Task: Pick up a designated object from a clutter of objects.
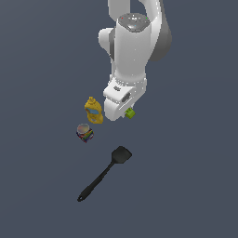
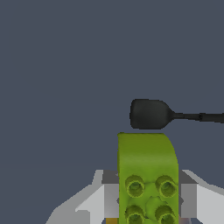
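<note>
Lime-green and studded on its face, the tiny plastic block [image 2: 148,175] sits between the gripper [image 2: 148,199] fingers in the wrist view, a grey finger pad [image 2: 110,192] pressed against each side of it, so the jaws are closed on the block. In the exterior view the same block [image 1: 130,112] peeks out at the lower edge of the white robot arm [image 1: 132,60], on the exterior view's right of the wrist housing, and the fingers themselves are hidden there.

On the dark grey-blue floor [image 1: 195,176] lie the other items. The yellow squeeze bottle [image 1: 93,110] stands just to the exterior view's left of the wrist. The small multicoloured can [image 1: 84,132] stands near the bottle, closer to the camera. The long black spatula [image 1: 104,173] lies apart from both, its broad blade toward the arm and its handle running away toward the exterior view's lower left. The wrist view shows the spatula's blade [image 2: 151,113] beyond the held block.
</note>
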You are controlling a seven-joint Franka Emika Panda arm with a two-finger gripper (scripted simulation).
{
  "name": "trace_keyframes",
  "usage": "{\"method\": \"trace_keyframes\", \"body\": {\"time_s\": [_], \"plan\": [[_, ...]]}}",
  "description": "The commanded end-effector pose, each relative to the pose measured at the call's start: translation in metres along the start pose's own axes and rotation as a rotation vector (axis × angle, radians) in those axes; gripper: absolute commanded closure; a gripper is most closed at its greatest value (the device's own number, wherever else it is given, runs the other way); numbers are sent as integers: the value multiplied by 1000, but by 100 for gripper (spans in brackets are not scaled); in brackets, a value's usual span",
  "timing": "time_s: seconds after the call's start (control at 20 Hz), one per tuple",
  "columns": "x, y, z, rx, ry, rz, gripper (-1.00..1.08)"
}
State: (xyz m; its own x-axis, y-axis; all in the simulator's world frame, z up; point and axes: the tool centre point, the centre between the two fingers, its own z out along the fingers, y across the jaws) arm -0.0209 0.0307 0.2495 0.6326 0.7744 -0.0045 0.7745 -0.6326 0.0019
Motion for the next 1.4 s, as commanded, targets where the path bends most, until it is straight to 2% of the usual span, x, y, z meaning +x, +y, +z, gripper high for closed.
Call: {"method": "trace_keyframes", "body": {"time_s": [0.0,0.4,0.75,1.05,1.35], "plan": [[1,-18,-20,0,0,0,108],[6,-75,-86,1,2,-1,108],[11,-112,-131,1,3,-1,108],[14,-131,-155,2,4,0,108],[15,-136,-163,2,4,0,108]]}}
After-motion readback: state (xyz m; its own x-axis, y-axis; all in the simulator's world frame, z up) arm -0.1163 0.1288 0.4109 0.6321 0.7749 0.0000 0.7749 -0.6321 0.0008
